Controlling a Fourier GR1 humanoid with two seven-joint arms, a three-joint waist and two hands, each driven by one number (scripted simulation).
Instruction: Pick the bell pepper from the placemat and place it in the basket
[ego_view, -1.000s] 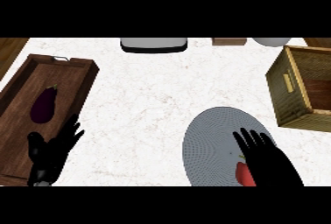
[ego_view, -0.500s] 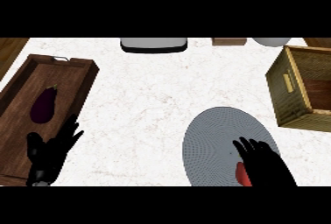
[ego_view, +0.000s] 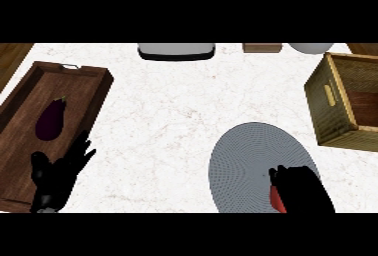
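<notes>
A red bell pepper (ego_view: 277, 199) shows as a thin red strip on the grey round placemat (ego_view: 247, 160), at the lower right. My right hand (ego_view: 303, 187) lies over it with fingers curled round it and hides most of it. The wooden basket (ego_view: 347, 102) stands at the right edge, apart from the placemat. My left hand (ego_view: 59, 172) rests open at the lower left, fingers up, over the edge of the wooden tray.
A dark wooden tray (ego_view: 81, 90) at the left holds a purple eggplant (ego_view: 50, 119). At the back edge sit a grey-and-black appliance (ego_view: 176, 50), a small wooden box (ego_view: 262, 47) and a pale bowl (ego_view: 310, 47).
My right hand has drawn back toward the lower edge and its fingers have curled down over the bell pepper. The left hand has stayed in place.
</notes>
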